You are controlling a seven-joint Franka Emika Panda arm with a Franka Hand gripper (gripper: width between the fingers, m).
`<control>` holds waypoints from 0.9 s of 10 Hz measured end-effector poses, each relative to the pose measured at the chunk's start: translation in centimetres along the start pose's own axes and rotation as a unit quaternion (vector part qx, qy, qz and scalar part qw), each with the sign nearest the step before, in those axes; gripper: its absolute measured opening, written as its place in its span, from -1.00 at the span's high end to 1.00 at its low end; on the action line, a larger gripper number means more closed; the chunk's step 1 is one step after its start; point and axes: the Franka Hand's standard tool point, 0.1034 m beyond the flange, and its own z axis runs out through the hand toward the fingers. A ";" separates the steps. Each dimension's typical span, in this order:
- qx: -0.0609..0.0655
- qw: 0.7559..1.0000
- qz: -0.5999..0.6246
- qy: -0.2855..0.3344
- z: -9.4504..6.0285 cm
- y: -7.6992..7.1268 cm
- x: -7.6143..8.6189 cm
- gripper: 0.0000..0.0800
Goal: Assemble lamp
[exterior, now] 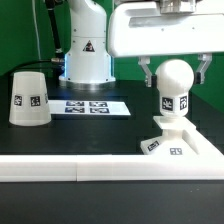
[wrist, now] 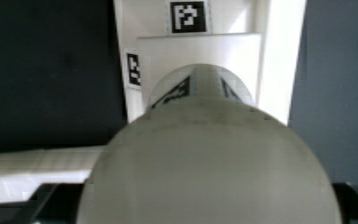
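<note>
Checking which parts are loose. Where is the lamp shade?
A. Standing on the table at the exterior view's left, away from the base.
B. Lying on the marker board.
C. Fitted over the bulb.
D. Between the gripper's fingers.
A: the shade stands alone at the left; the gripper flanks the bulb over the base.

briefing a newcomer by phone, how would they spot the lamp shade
From the tall white robot column at the back, go toward the exterior view's left, past the marker board. The shade stands alone on the black table: a tapered white cup, wide end down, unlike the round bulb.
</note>
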 end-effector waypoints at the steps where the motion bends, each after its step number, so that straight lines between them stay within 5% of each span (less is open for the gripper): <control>1: -0.001 0.998 0.057 -0.001 0.0 0.1 0.0 -0.45; 9: 0.027 0.917 0.394 -0.050 0.1 -0.3 -0.8 -0.45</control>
